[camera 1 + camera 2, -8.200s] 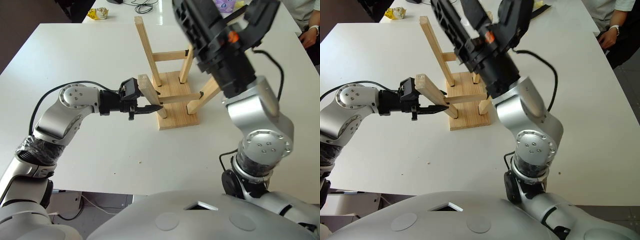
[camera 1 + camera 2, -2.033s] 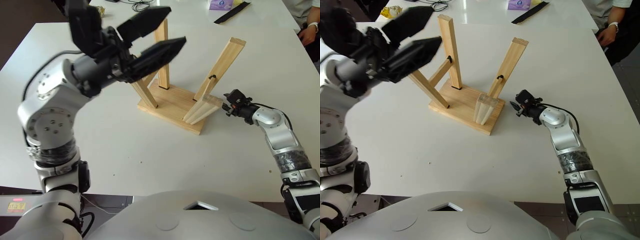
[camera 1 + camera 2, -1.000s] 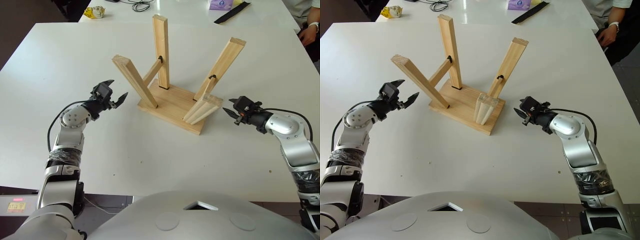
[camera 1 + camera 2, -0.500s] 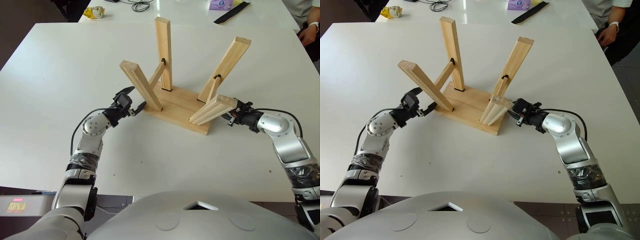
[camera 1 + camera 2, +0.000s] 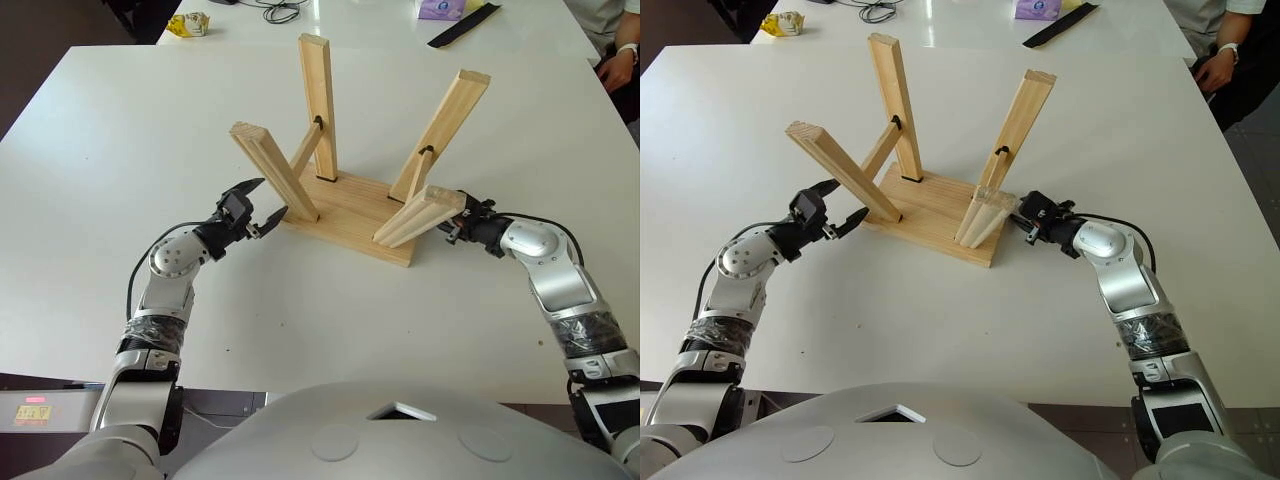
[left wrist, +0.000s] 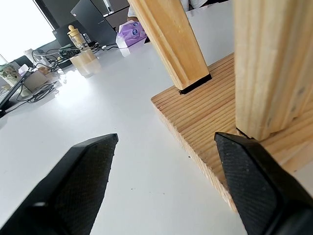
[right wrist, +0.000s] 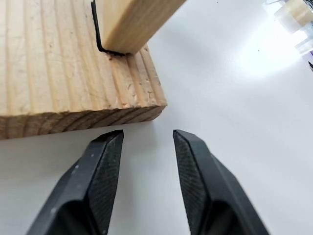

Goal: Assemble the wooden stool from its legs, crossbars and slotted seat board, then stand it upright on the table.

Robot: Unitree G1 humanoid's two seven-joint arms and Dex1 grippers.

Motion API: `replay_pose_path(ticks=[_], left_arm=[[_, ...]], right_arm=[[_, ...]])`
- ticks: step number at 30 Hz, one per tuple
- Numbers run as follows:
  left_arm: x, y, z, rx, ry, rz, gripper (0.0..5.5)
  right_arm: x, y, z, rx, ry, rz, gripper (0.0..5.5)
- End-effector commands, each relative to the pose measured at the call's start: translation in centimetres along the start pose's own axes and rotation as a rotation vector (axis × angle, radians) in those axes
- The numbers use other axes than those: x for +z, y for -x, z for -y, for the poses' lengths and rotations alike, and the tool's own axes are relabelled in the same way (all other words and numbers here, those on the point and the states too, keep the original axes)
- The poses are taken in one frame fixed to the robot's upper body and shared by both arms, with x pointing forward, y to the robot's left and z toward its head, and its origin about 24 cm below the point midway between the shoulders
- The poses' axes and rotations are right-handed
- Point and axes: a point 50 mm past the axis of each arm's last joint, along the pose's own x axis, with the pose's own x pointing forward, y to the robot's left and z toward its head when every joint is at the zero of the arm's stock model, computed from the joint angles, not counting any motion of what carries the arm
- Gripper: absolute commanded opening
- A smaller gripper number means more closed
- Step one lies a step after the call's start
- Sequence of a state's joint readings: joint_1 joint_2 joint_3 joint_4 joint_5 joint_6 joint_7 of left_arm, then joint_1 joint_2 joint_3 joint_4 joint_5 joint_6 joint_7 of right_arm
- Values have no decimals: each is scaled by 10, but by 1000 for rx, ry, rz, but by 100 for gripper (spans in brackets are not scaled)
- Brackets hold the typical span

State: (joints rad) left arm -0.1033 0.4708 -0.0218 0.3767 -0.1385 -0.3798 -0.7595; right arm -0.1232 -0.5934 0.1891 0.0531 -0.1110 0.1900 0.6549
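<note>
We see the stool [image 5: 318, 110] resting upside down mid-worktop [image 5: 300, 320] on its seat board [image 5: 350, 225] (stable that way); our left end effector [image 5: 268, 198] and right end effector [image 5: 452, 226], fingers apart on both, flank the board, likely to flip it

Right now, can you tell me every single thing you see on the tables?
table: one, white, under the stool parts
seat board: one, pale wood, flat on the table, middle
legs: four, pale wood, sticking up from the seat board
crossbars: two that I can see, pale wood, between legs
yellow thing: one, far left, on the table behind
purple pack: one, far back
black strip: one, beside the purple pack
cables: black, far back
left tool: one, black, open, at the seat board's left edge
right tool: one, black, open, at the seat board's right corner
</note>
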Motion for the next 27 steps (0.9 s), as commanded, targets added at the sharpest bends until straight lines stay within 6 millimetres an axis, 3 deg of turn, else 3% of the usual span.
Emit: replay_pose_path(ticks=[1,13,21,23,27], left_arm=[[11,9,0,-44,-8,6,368],[26,28,24,-168,31,-24,368],[28,23,-28,26,-14,-50,368],[25,16,-32,65,-22,-60,365],[12,-4,-30,96,-24,-90,304]], right_arm=[[-3,6,5,-21,0,-5,189],[-4,13,4,-45,-19,-7,189],[-7,17,9,-77,-31,-17,189],[-7,15,6,-80,-43,-10,170],[-4,10,4,-76,-41,3,111]])
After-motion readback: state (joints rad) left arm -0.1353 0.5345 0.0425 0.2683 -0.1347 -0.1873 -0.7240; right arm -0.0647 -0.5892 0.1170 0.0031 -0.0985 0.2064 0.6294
